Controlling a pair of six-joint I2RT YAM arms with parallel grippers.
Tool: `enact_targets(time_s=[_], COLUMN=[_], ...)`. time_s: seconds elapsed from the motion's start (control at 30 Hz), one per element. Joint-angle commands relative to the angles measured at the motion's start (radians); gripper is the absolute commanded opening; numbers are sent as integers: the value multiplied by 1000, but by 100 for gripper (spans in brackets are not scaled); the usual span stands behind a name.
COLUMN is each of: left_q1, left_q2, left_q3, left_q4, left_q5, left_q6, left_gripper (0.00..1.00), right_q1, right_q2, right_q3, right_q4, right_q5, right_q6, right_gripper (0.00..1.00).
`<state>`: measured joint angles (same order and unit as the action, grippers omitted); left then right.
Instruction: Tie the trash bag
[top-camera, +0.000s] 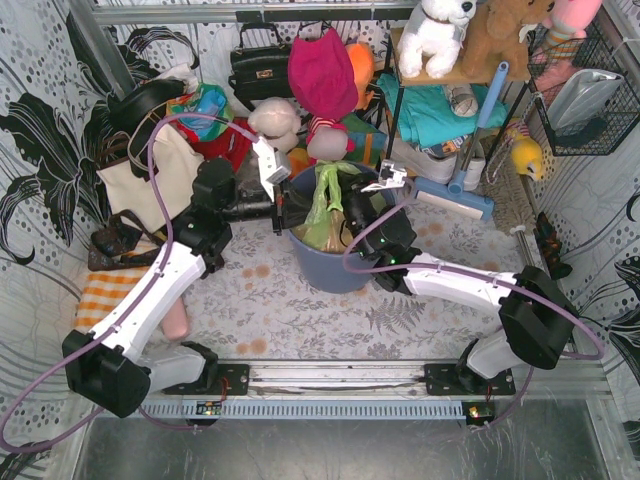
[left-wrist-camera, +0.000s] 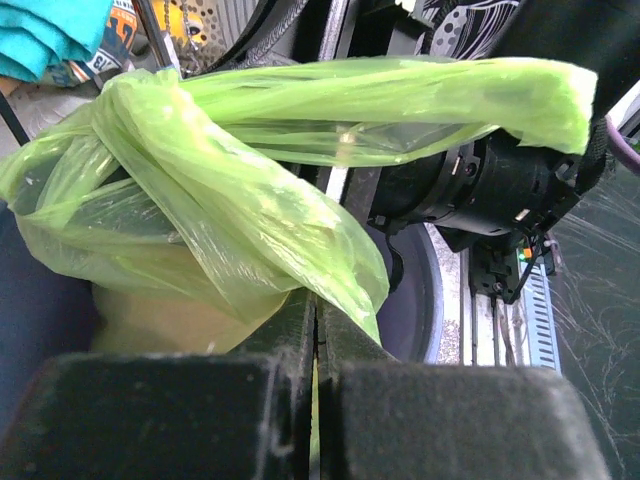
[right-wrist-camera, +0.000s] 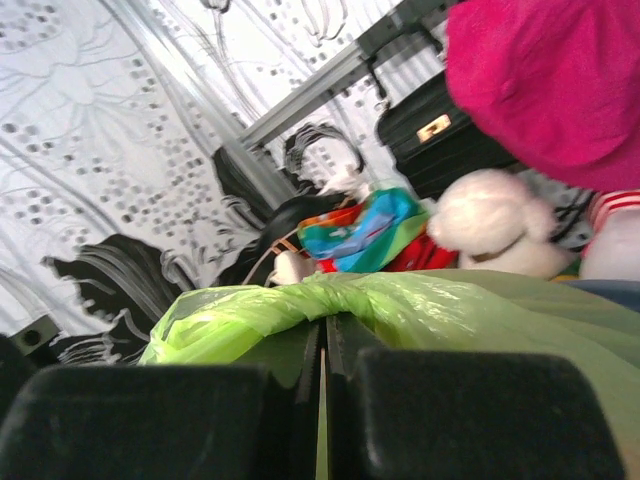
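The light-green trash bag (top-camera: 326, 205) sits in the blue-grey bin (top-camera: 330, 262), orange-tan paper showing through its film. Its top is gathered into twisted flaps that cross in a loose knot (left-wrist-camera: 135, 110). My left gripper (top-camera: 283, 212) is at the bag's left side, shut on one flap (left-wrist-camera: 300, 250); green film shows between the jaws. My right gripper (top-camera: 352, 200) is at the bag's right side, shut on the other flap (right-wrist-camera: 330, 300), which drapes over its fingertips (right-wrist-camera: 345, 335).
Stuffed toys (top-camera: 275, 122), a black handbag (top-camera: 260, 65), a magenta cloth (top-camera: 322, 72) and a white tote (top-camera: 150, 180) crowd the back. A shelf (top-camera: 450, 90) and blue-handled sweeper (top-camera: 455, 190) stand right. An orange striped cloth (top-camera: 105, 292) lies left.
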<state>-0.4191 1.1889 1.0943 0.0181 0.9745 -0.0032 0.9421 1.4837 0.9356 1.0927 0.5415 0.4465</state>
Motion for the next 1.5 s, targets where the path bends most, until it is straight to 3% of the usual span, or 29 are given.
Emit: enact_targets(time_s=[0.0,0.37,0.87,1.1,1.47], left_q1=[-12,-12,-39,-39,-38], left_q2=[-15,-38,-23,-169,-234], left_q3=[-10,-23,-11,-48,-61], left_q4=[5,34,-40,-1,57], left_q5=[-28,-60,-72,-301,-573], left_q6=[12,-3,4,-11,-22], left_gripper=[2,2,4,38,44], right_q1=[-20,-40,-63,-63,-64], right_q2=[-32,17,-10,-9,-17], right_q3=[-39,-30,-18,-32,-43], right_q4=[109,147,162,181,197], right_q5=[-200,-440,-407,-429,-443], right_q6=[160,300,239,244,246], right_gripper=[0,0,0,0,0])
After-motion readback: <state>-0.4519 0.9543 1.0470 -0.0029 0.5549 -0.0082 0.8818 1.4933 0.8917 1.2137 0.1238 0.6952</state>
